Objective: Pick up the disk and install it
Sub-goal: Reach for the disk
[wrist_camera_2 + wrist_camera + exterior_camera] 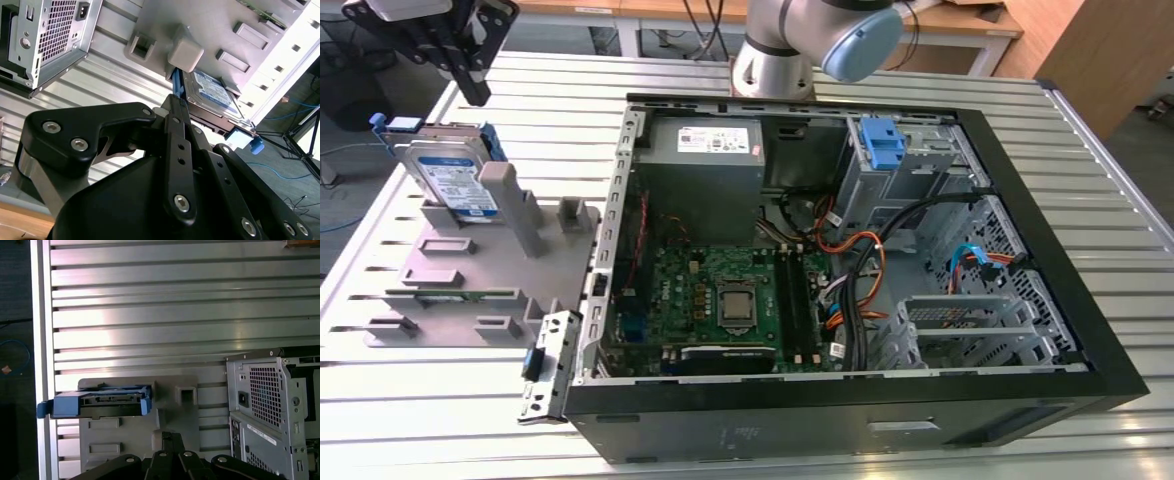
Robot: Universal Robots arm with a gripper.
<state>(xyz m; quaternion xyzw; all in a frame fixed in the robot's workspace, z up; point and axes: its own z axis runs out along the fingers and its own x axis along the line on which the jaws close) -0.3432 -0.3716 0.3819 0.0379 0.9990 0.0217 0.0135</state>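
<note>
The disk is showing its label in the exterior view and its edge in the first wrist view. The gripper is hovering above it, jaws closed and empty.

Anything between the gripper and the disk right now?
Nothing visible. In the exterior view the gripper hangs clear above the disk, which stands on edge in the grey fixture, with open air between them. The fixture's tall post stands beside the disk on the exterior view's right, not over it.
</note>
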